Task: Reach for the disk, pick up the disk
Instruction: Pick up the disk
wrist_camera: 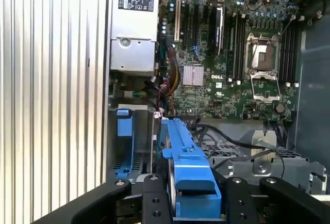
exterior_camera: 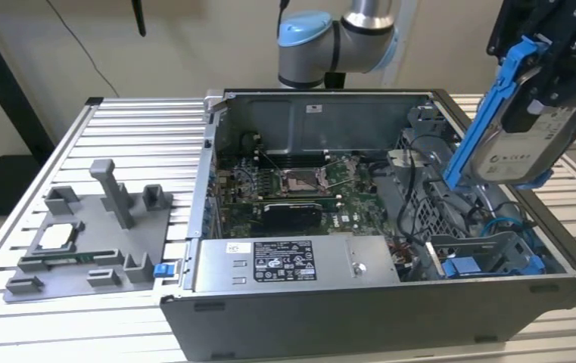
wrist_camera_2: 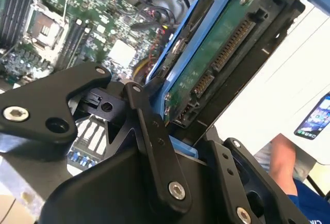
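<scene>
Gripper (exterior_camera: 530, 72) closed on disk (exterior_camera: 522, 147), clamping blue bracket (wrist_camera: 188, 167) at top edge. Disk hangs tilted below gripper, clear above open computer case (exterior_camera: 368, 318). Empty drive bay (exterior_camera: 490, 261) sits beneath gripper. Judgement: pick essentially done; keep squeeze firm, lift straight, avoid swinging disk's lower end into cables (exterior_camera: 419, 197) below.

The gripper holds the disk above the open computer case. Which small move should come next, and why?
Probably a short lift straight up. The gripper is shut on the disk, which hangs tilted, its lower end close above the computer case and its cables; more height would likely avoid snagging.
</scene>
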`<state>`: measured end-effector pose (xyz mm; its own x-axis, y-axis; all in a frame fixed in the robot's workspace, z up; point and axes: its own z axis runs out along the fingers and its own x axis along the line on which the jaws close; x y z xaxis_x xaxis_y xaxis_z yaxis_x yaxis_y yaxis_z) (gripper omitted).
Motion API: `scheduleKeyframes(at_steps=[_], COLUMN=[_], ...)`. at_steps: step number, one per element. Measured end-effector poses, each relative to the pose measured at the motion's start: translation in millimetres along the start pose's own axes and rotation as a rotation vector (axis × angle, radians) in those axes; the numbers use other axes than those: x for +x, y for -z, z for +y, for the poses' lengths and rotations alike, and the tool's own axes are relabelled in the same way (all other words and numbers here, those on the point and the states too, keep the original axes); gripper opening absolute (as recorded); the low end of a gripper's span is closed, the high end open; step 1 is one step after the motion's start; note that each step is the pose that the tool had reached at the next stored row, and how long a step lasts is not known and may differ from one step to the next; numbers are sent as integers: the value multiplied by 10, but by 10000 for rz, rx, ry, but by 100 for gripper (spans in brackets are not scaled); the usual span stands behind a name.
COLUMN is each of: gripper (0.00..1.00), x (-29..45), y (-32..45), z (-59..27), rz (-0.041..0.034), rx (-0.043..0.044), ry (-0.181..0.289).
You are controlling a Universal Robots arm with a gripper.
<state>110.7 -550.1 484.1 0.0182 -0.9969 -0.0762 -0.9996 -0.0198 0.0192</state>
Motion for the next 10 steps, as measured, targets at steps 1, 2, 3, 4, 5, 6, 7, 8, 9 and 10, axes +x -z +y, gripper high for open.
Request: scheduleKeyframes(at_steps=[1,2,3,4,5,6,7,8,9,10], gripper=[0,0,0,0,0,0,0,0,0,0], x=[43,86,117,139,158,179,202,221,240,259], y=[4,8,8,4,0,-5,-13,-22,-29,-43], z=[1,1,2,3,3,3,3,3,3,3], rz=[1,2,1,1,3,4,1,1,5,0], rx=[-1,-1,-1,-1,-1,0,0,1,1,2], ry=[0,1,0,-6,-10,-14,-20,-25,-31,-38])
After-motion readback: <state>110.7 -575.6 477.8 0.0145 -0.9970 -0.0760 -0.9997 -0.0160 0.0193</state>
